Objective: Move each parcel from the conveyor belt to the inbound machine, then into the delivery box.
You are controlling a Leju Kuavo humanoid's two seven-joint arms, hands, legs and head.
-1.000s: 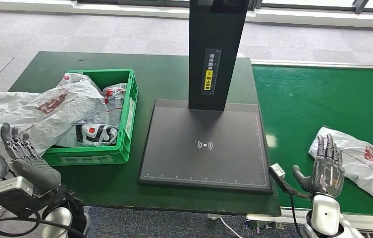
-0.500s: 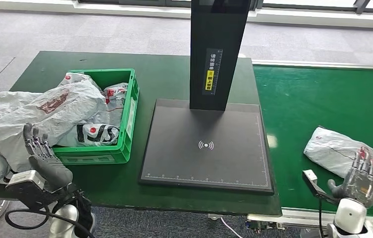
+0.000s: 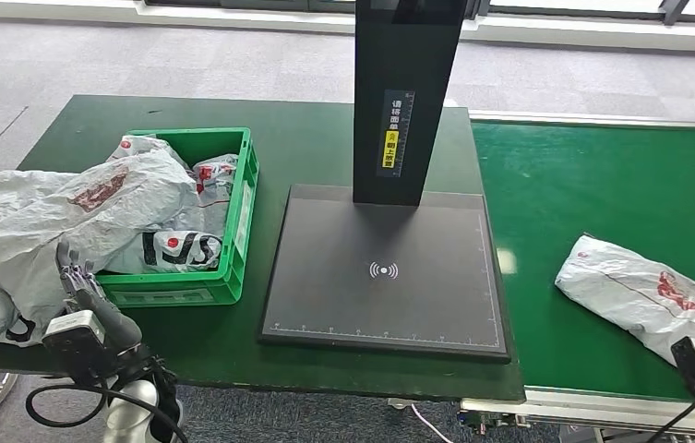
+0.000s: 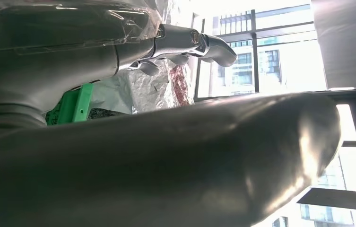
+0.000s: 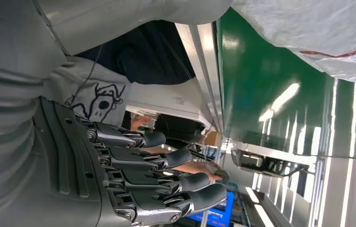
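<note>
Parcel: a grey plastic mailing bag with red print [image 3: 643, 295] lies flat on the green conveyor belt [image 3: 593, 185], near its front edge, well apart from the scanner plate [image 3: 385, 268]; its upper side also shows in the right wrist view [image 5: 308, 33].
Handling, as judged: soft, crumpled film, probably light and limp; it should sag and may slip if taken by one corner. A hold across the bulged middle, fingers under one long edge and thumb on top, looks safest.
Right hand: [image 5: 133, 170] empty, fingers extended and slightly apart, held below the belt's edge and not touching the parcel.
Left hand: [image 3: 80, 281] low at the table's front corner, just in front of the green crate [image 3: 233, 212]; its fingers are extended, not curled.
Crate: already heaped with similar bags [image 3: 103, 203], some spilling over the side onto the table [image 3: 306, 129].
Step in hand: parcel not yet taken; scanner plate bare.
</note>
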